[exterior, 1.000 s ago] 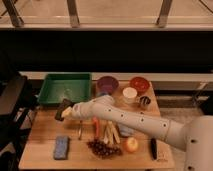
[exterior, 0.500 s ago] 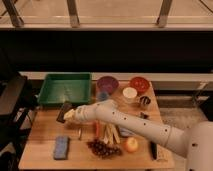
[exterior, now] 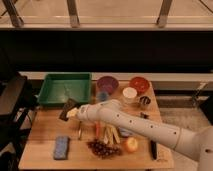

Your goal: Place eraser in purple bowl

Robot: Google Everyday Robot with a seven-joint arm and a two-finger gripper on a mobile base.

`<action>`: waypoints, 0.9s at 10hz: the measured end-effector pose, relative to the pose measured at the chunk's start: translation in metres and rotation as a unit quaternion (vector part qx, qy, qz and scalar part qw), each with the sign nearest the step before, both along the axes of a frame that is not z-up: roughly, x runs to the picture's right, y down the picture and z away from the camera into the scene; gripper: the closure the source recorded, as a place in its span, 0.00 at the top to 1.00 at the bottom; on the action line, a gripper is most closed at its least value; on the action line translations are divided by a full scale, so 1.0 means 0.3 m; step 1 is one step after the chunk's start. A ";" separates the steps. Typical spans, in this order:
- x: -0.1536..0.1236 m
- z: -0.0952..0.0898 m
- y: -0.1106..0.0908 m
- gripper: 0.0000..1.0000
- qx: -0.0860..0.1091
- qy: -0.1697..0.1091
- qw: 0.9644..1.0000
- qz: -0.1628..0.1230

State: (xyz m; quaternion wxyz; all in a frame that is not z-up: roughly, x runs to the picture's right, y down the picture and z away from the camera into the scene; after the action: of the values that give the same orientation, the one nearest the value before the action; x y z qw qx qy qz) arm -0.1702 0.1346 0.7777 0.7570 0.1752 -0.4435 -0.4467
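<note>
The eraser (exterior: 153,149) is a small black oblong block lying near the table's front right edge. At the back of the table, just right of the green tray, stands the round purple bowl (exterior: 107,84). My gripper (exterior: 67,111) hovers over the left part of the table, just in front of the tray's near rim. It is far to the left of the eraser and in front-left of the bowl. Its dark fingers are shut and I see nothing between them. My white arm (exterior: 135,125) stretches from the lower right across the table's middle.
A green tray (exterior: 66,89) sits back left. A red bowl (exterior: 139,83), a white cup (exterior: 129,93), a small blue cup (exterior: 102,96) and a dark cup (exterior: 144,100) crowd the back right. A blue-grey sponge (exterior: 61,147), a fork (exterior: 79,132), grapes (exterior: 102,148) and an apple (exterior: 131,144) lie in front.
My gripper has edged slightly to the right and toward the tray. The objects on the table have not moved.
</note>
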 end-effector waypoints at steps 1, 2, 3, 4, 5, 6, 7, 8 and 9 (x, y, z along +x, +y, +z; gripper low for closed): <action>0.028 0.003 -0.005 0.00 -0.001 0.006 1.000 0.007; 0.073 0.006 -0.013 0.00 -0.003 0.010 1.000 0.019; 0.108 0.004 -0.027 0.00 -0.002 0.013 1.000 0.028; 0.154 -0.001 -0.050 0.00 0.001 0.021 0.999 0.038; 0.184 -0.008 -0.065 0.00 -0.001 0.029 0.999 0.046; 0.224 -0.012 -0.080 0.00 -0.003 0.039 0.998 0.056; 0.265 -0.013 -0.091 0.00 -0.005 0.051 0.997 0.064; 0.291 -0.014 -0.100 0.00 -0.007 0.057 0.996 0.073; 0.330 -0.011 -0.105 0.00 -0.012 0.061 0.994 0.086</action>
State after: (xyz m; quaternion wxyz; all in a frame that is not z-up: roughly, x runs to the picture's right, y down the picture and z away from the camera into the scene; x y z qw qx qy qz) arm -0.0714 0.1032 0.7745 0.8202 0.1758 -0.3851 -0.3847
